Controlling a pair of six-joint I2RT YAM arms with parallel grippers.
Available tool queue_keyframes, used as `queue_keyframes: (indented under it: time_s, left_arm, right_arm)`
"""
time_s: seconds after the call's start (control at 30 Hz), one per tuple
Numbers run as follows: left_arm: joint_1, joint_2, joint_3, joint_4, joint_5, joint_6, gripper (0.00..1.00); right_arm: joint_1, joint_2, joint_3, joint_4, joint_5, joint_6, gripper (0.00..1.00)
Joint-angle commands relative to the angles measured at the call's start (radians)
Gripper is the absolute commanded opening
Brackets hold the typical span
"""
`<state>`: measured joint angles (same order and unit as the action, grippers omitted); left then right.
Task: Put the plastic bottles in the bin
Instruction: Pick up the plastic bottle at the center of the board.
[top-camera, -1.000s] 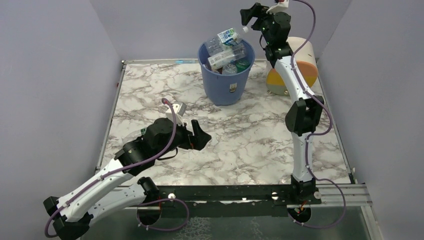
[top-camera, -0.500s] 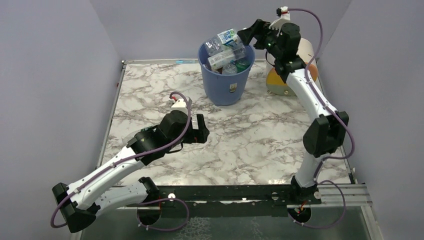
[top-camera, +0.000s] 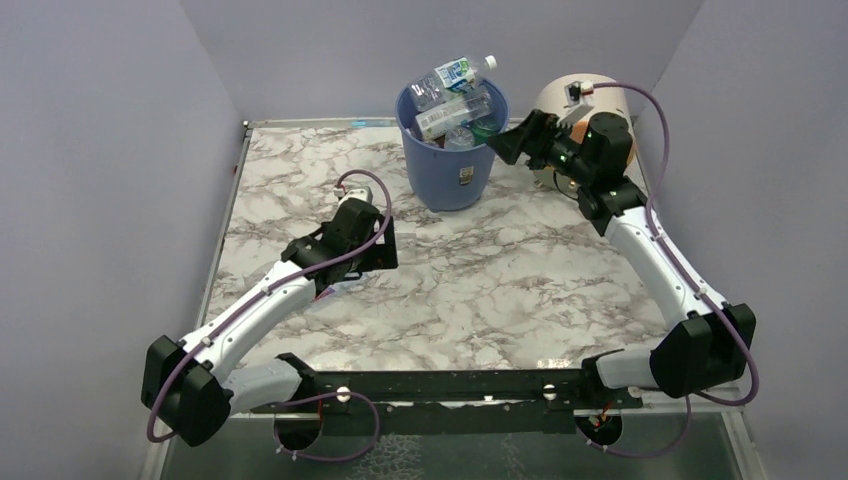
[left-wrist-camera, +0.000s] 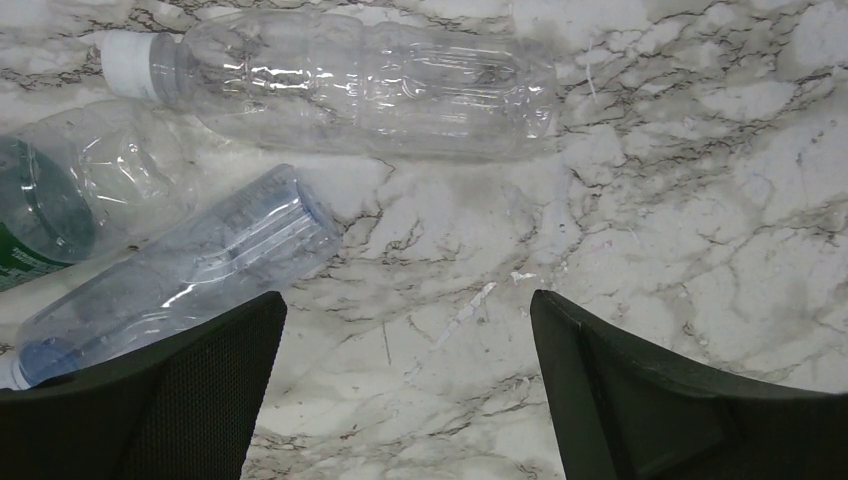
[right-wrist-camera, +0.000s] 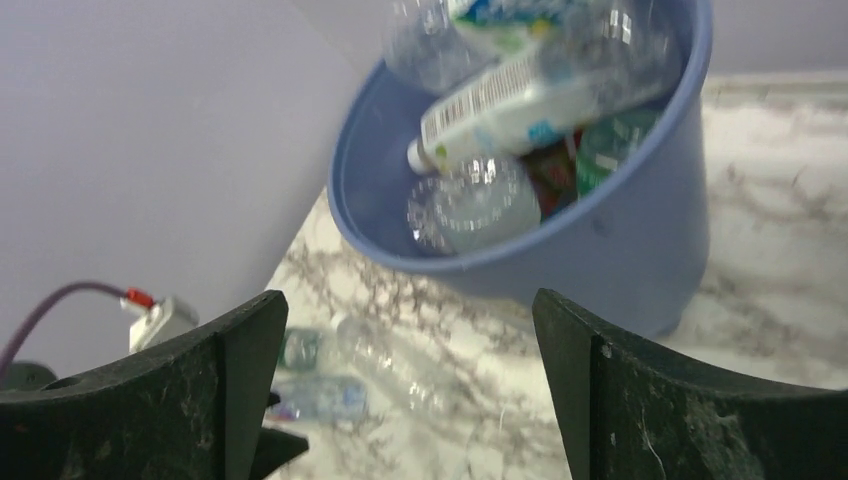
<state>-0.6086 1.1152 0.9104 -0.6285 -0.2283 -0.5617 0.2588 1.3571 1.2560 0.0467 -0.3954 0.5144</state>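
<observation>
The left tool hangs spread above three plastic bottles lying on the desk, probably lining up a pick. The right tool, spread and empty, sits beside the bin, which is heaped past its rim. A cream drum crowds in just behind that arm.

The marble table bears the bin, a drum and three plastic bottles.

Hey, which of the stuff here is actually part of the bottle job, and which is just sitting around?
Part of the job:
blue bin
bottles piled in it
three loose bottles lying flat

Just lying about:
cream drum with an orange band
</observation>
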Motion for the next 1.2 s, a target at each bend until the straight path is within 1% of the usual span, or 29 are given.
queue_keyframes:
  time_s: [0.0,0.17,0.37,0.63,0.9,1.17]
  left_arm:
    - [0.031,0.023,-0.010,0.011,-0.005,0.030,0.99]
    - [0.095,0.047,-0.038,0.014,-0.012,0.031,0.99]
    - [0.154,0.078,-0.043,0.014,-0.028,0.037,0.99]
    - [0.159,0.073,-0.129,0.049,-0.014,-0.022,0.99]
    - [0.159,0.126,-0.179,0.093,0.014,-0.013,0.99]
    - [0.157,0.146,-0.214,0.152,0.085,-0.026,0.99]
  right_arm:
    - [0.002,-0.043,-0.107,-0.033,-0.139,0.041,0.94]
    - [0.003,-0.088,-0.207,-0.015,-0.179,0.046,0.94]
    - [0.003,-0.116,-0.265,-0.009,-0.215,0.038,0.94]
    - [0.003,-0.131,-0.305,-0.016,-0.256,0.024,0.94]
    - [0.003,-0.130,-0.320,-0.025,-0.269,0.009,0.94]
    - [0.003,-0.128,-0.340,-0.025,-0.272,0.013,0.93]
